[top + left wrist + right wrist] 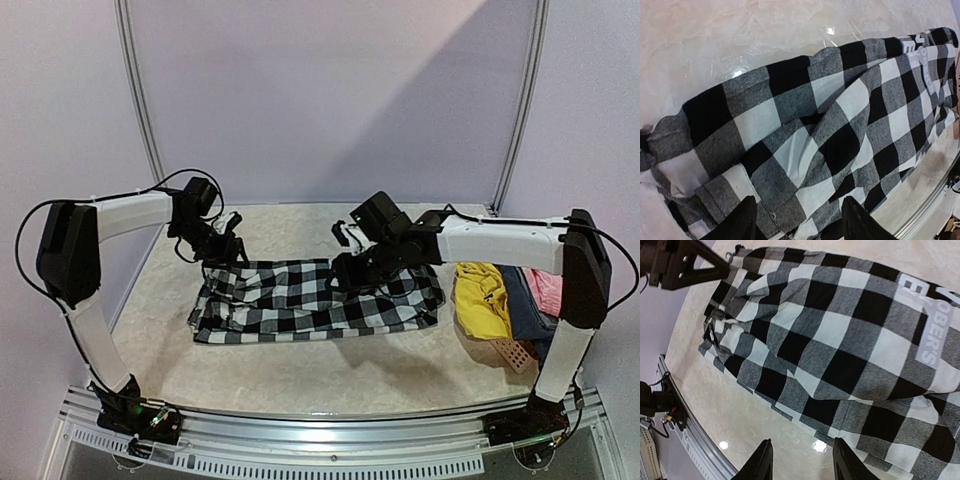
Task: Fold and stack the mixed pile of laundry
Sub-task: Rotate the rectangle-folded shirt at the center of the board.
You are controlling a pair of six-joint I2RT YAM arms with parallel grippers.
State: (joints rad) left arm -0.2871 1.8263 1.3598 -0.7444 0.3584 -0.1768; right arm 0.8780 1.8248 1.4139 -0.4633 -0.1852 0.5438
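Beige table carries a flat checked shirt and salmon basket

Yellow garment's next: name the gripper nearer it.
Right. Right gripper hovers over the checked shirt, toward the yellow garment; left gripper is at the shirt's far left corner.

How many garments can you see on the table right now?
4. The checked shirt lies spread out in the middle; the yellow garment, blue-grey garment and pink garment are heaped together at the far right. More may be hidden in that heap.
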